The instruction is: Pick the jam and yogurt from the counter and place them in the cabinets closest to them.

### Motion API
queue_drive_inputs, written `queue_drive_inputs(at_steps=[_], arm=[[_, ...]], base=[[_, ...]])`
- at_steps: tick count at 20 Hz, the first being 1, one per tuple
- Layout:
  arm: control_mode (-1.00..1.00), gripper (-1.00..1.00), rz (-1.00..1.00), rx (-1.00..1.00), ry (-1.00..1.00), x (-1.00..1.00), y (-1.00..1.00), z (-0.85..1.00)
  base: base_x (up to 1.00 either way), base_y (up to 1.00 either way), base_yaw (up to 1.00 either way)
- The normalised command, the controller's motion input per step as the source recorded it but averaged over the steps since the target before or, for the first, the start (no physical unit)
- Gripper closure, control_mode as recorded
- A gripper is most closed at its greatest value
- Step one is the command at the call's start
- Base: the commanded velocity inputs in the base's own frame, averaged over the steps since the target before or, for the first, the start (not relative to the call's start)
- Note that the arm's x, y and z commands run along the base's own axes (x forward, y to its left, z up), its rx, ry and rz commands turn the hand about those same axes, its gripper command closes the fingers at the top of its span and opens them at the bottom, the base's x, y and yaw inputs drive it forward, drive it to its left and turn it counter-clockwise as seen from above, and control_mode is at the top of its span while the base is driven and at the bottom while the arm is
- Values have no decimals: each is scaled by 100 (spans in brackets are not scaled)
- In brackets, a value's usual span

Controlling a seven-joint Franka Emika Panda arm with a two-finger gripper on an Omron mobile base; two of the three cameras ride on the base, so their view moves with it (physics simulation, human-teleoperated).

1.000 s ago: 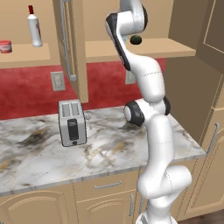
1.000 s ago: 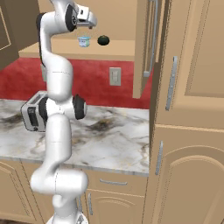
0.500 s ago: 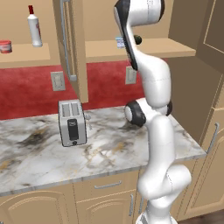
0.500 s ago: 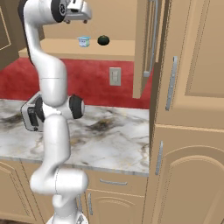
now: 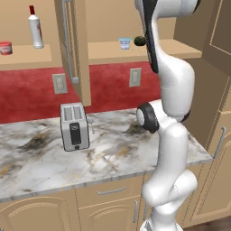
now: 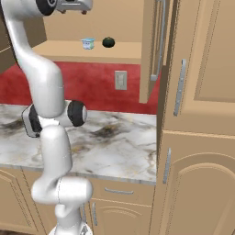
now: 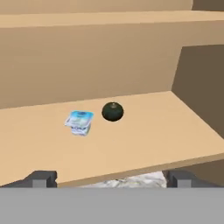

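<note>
A: Where is the yogurt (image 7: 79,122)?

B: On the lower shelf (image 7: 144,135) of the open right-hand cabinet (image 6: 114,27). In the hand view it stands a little left of centre, a tiny white cup with a light blue band and a pale blue patterned top, narrowing toward its foot. It stands upright on the bare wood, touching nothing.

A: And the dark thing next to it?

B: A dark green round object (image 7: 113,111) sits just beside the cup, at about its 2 o'clock in the hand view, apart from it. In the left base view the cup (image 5: 125,43) and the ball (image 5: 140,41) show side by side behind the arm.

A: The jam (image 5: 5,48)?

B: A small squat red pot with a paler rim, on the shelf of the left-hand cabinet, at the far left edge of the left base view. A white bottle (image 5: 35,30) with a red cap stands at its 2 o'clock, apart from it.

A: How is the tool (image 7: 111,178)?

B: Its two dark tips stand wide apart at 6 o'clock in the hand view, with nothing between them. It hangs in front of the shelf edge, clear of the cup.

A: The tabletop (image 5: 113,153)?

B: Marbled grey and white, carrying a silver toaster (image 5: 74,126) near the red wall.
</note>
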Motion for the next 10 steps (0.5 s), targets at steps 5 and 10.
queue_drive_inputs(at_steps=[5,10], arm=[[-100,-100,0,12,-35,-99,-15,0],[-100,-100,0,5,-38,-96,-4,0]], base=[[0,0,0],[0,0,0]])
